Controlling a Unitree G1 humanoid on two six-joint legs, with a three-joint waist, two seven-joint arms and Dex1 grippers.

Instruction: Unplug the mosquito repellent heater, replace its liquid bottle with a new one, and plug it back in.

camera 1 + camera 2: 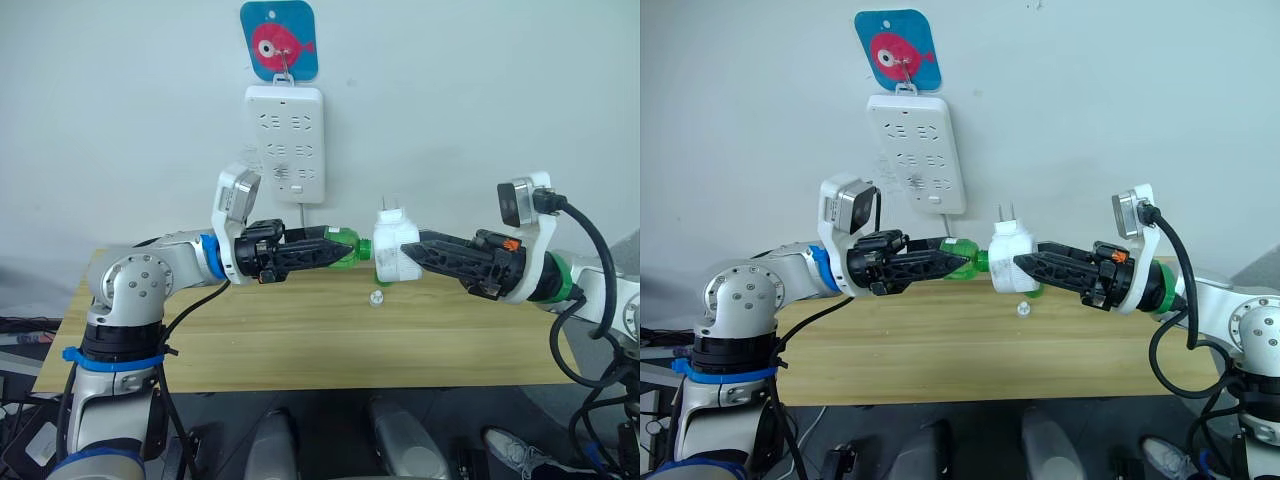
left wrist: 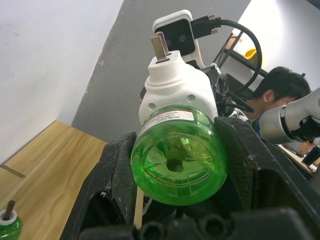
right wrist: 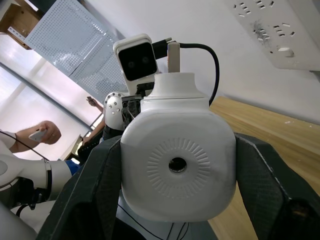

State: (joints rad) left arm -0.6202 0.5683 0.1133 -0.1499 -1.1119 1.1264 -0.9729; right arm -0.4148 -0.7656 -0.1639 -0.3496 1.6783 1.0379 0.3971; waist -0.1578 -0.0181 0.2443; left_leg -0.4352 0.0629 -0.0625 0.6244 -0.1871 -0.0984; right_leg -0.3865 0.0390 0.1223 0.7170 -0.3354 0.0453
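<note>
Above the wooden surface (image 1: pixel 300 330), the two arms meet at mid-air. The right gripper (image 1: pixel 415 252) has its fingers clamped on the mosquito repellent heater (image 1: pixel 393 247), plug prongs pointing to 12 o'clock. The left gripper (image 1: pixel 335 250) has its fingers closed around a green liquid bottle (image 1: pixel 345 248), whose neck sits in the heater. A tiny clear cap (image 1: pixel 376 298) lies on the surface at 6 o'clock of the heater. The white power strip (image 1: pixel 284 142) hangs on the wall behind. Another green bottle (image 2: pixel 9 225) with a wick stands on the surface.
</note>
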